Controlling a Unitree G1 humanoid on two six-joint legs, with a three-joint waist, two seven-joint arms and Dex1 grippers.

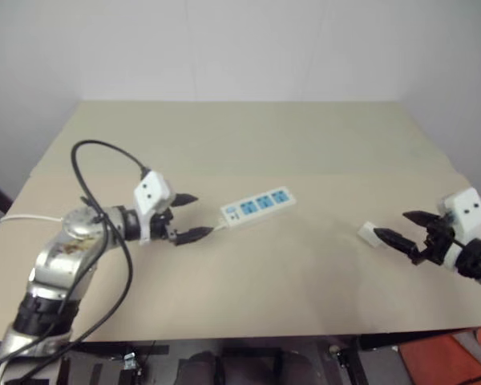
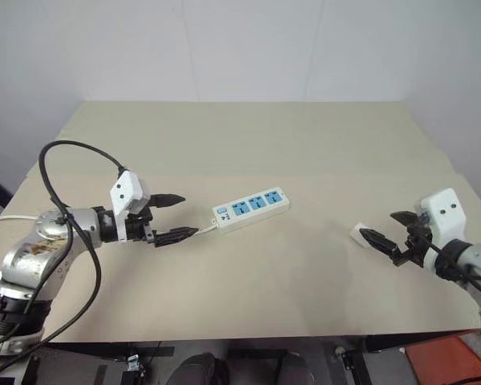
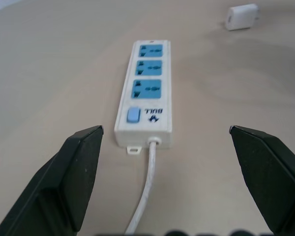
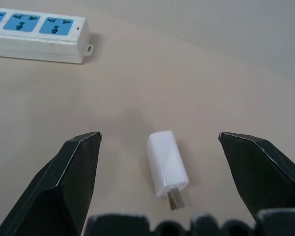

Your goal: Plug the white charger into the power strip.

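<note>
Both grippers are standing wide open and holding nothing. On the robot's left, the left gripper (image 2: pixel 170 216) is hovering just off the switch end of the power strip (image 2: pixel 250 208), its black fingers (image 3: pixel 73 167) spread to either side of the thin white cord (image 3: pixel 146 191) that is trailing out from that end. That strip is lying flat near the middle of the beige table (image 2: pixel 240 136), its three blue socket faces turned upward. Over on the right, the right gripper (image 2: pixel 387 230) is reaching toward the white charger (image 4: pixel 167 163), which is lying on its side on the tabletop between the spread fingertips, untouched, with its metal prongs pointing back toward the wrist. Charger and strip are sitting well apart.
</note>
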